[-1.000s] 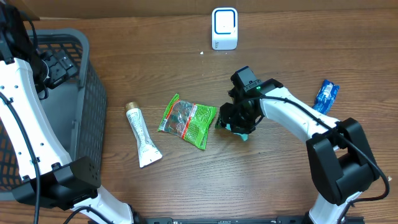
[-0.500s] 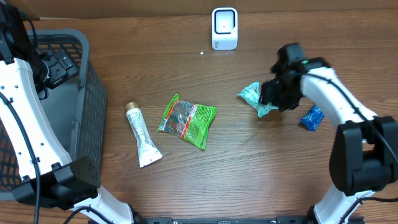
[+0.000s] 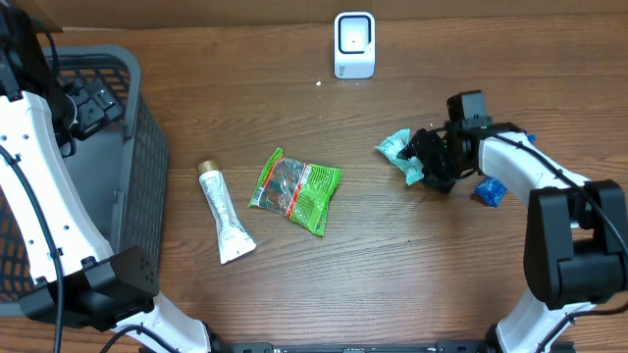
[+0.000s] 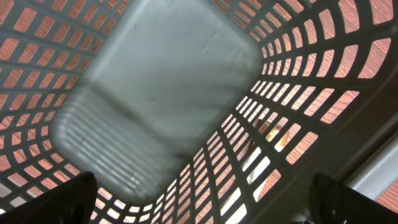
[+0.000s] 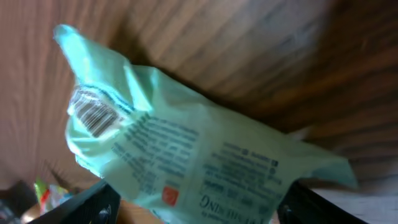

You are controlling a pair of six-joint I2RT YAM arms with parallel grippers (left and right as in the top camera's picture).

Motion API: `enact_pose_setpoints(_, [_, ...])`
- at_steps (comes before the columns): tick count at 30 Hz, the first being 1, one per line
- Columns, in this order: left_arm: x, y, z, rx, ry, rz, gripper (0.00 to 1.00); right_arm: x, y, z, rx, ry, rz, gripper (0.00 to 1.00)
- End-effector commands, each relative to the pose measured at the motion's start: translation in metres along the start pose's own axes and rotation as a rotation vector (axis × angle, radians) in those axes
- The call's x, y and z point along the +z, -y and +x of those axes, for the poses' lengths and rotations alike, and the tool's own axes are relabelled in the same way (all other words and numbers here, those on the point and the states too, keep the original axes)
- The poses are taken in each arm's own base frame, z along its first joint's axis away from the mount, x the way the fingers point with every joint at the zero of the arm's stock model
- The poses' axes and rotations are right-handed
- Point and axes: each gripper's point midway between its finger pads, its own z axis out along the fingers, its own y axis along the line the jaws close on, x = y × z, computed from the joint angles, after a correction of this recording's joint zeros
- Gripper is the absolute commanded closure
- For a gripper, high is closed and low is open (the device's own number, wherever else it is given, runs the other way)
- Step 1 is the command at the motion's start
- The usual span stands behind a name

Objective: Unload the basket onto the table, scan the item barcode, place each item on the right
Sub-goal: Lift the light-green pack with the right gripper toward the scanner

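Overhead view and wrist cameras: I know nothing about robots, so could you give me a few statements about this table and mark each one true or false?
1. The white scanner stands at the far edge of the table. True.
2. The toothpaste tube lies inside the basket. False: it lies on the wood beside the basket.
3. A barcode shows on the mint-green packet in the right wrist view. True.
4. The left jaws are clamped on a packet. False: they stand wide open above the basket, with nothing between them.
5. The green snack bag lies between the toothpaste tube and the mint-green packet. True.
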Motion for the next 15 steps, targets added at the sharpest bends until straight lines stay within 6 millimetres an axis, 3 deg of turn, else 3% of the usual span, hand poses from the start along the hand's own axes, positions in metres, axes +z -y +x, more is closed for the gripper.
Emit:
enact_pose_setpoints(1, [-0.001, 0.001, 0.001, 0.022, 0.0, 0.003, 0.0, 0.004, 0.012, 0.0, 0.062, 0.027, 0.024, 0.22])
enact_pose_setpoints(3, [-0.001, 0.001, 0.001, 0.022, 0.0, 0.003, 0.01, 0.004, 0.009, -0.003, 0.023, 0.038, 0.01, 0.28])
enact_pose_setpoints(5, [-0.001, 0.001, 0.001, 0.022, 0.0, 0.003, 0.0, 0.003, 0.0, -0.006, -0.096, 0.043, -0.028, 0.43])
enact_pose_setpoints(8, [-0.001, 0.001, 0.001, 0.022, 0.0, 0.003, 0.0, -0.005, -0.009, -0.017, -0.4, 0.075, -0.043, 0.59])
enact_pose_setpoints(9, [-0.001, 0.001, 0.001, 0.022, 0.0, 0.003, 0.0, -0.005, -0.009, -0.019, -0.442, 0.084, -0.032, 0.59])
enact_pose_setpoints(10, [-0.001, 0.001, 0.001, 0.022, 0.0, 0.003, 0.0, -0.006, -0.006, -0.023, -0.591, 0.1, -0.003, 0.64])
enact_pose_setpoints(13, [-0.001, 0.001, 0.001, 0.022, 0.0, 0.003, 0.0, -0.006, 0.0, -0.028, -0.787, 0.119, 0.049, 0.62])
enact_pose_setpoints(14, [-0.001, 0.001, 0.001, 0.022, 0.0, 0.003, 0.0, -0.008, 0.006, -0.035, -0.795, 0.145, 0.1, 0.5])
enact_pose_setpoints(15, [-0.001, 0.001, 0.001, 0.022, 0.0, 0.003, 0.0, -0.008, 0.006, -0.036, -0.794, 0.148, 0.106, 0.45])
